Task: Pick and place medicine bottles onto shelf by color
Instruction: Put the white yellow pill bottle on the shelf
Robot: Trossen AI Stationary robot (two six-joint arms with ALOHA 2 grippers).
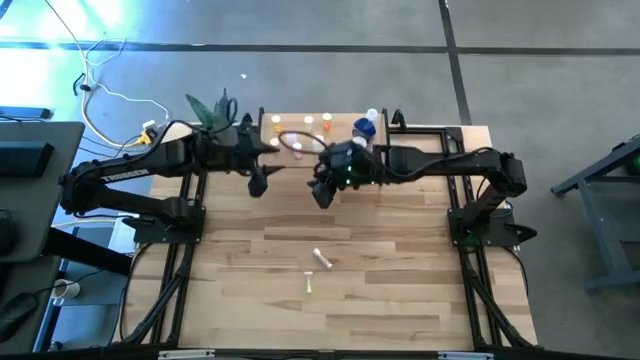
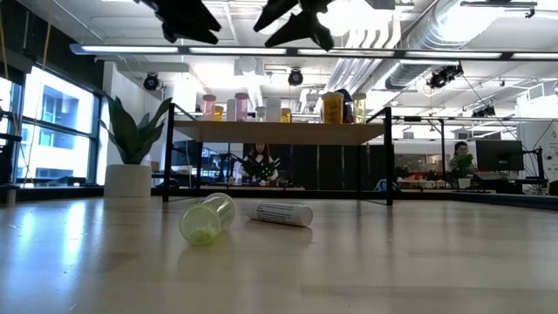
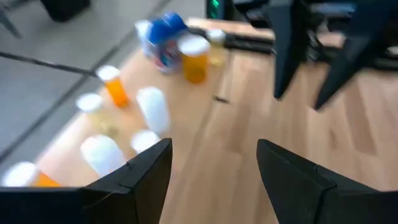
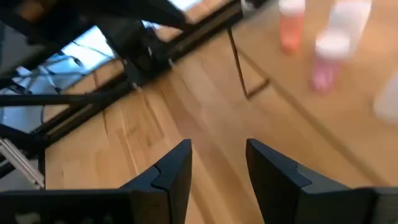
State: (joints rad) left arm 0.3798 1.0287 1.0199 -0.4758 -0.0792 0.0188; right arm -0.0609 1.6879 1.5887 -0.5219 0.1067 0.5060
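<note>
A yellow-green bottle (image 2: 207,219) and a white one (image 2: 282,213) are seen at lower centre; pink, orange and blue bottles (image 3: 163,41) are seen on the light-wood shelf (image 2: 279,132).

Two bottles lie on the table before me: one yellow-green bottle (image 2: 207,219) and one white bottle (image 2: 282,214). One shelf (image 2: 279,132) carries a row of bottles, among them one blue bottle (image 1: 364,127); the full number up there I cannot count. One potted plant (image 2: 131,148) stands beside it.
</note>
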